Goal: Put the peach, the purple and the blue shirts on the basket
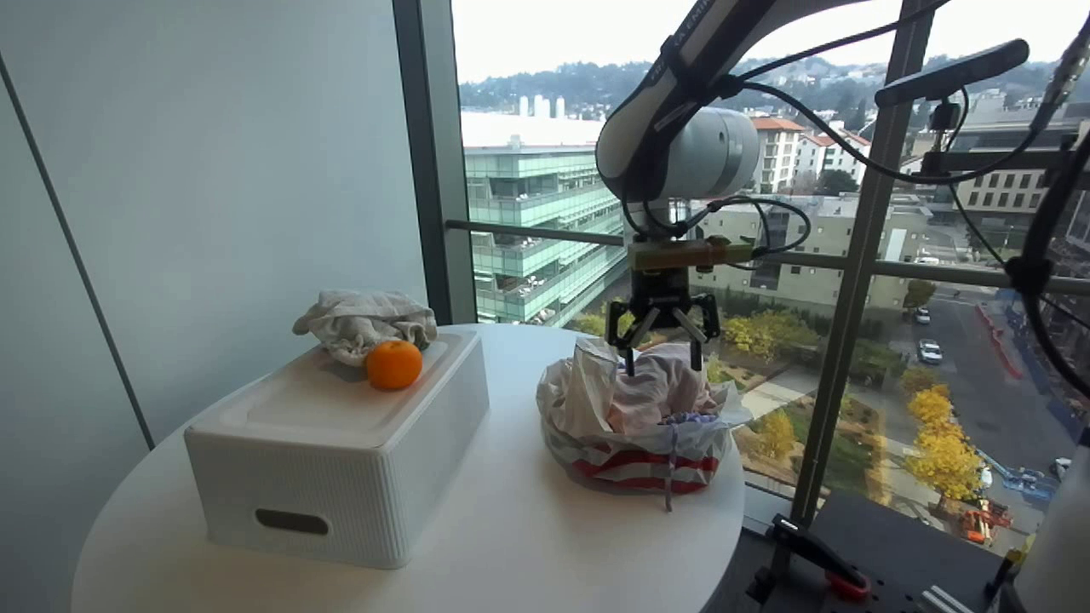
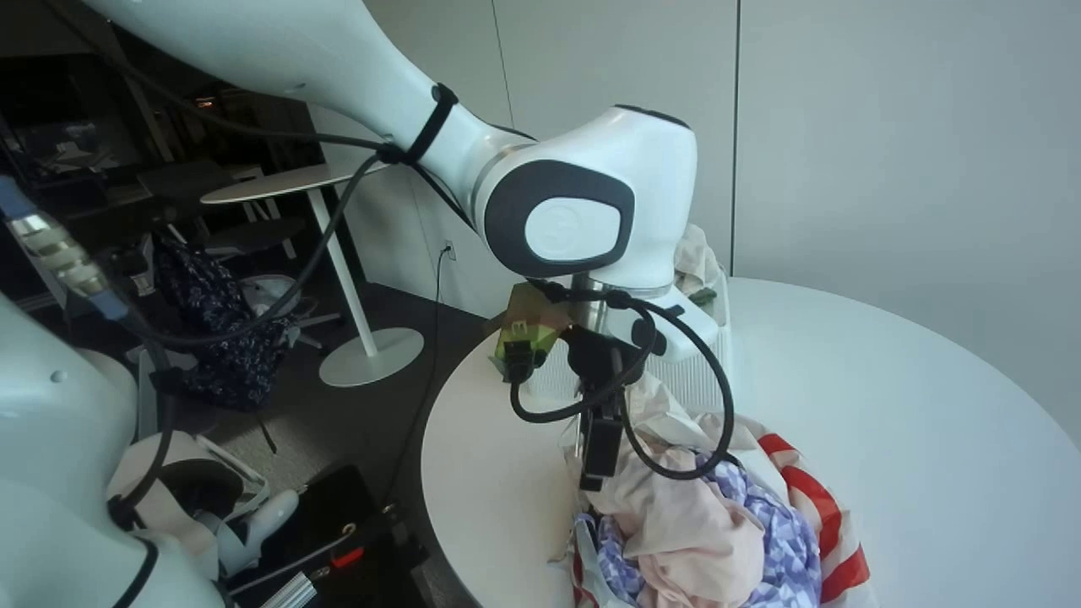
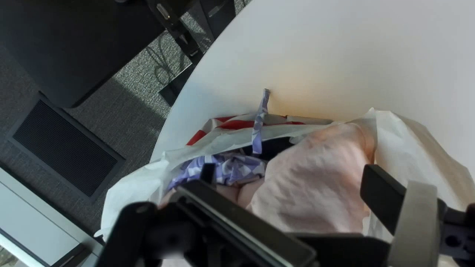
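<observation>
The pincer (image 1: pixel 663 366) hangs over the bag (image 1: pixel 630 466) on the table (image 1: pixel 528 536), fingers spread and gripping nothing; whether they touch anything I cannot tell. In an exterior view the peach shirt (image 2: pixel 697 532) lies topmost in the bag, the purple shirt (image 2: pixel 785 545) showing on either side. Only the wrist view shows the navy cloth (image 3: pixel 277 145), tucked by the rim near a purple strap (image 3: pixel 260 118). The box (image 1: pixel 341 475), apart from the bag, bears a pale cloth (image 1: pixel 366 322), seen in both exterior views, and an orange (image 1: pixel 394 364), seen only in an exterior view.
</observation>
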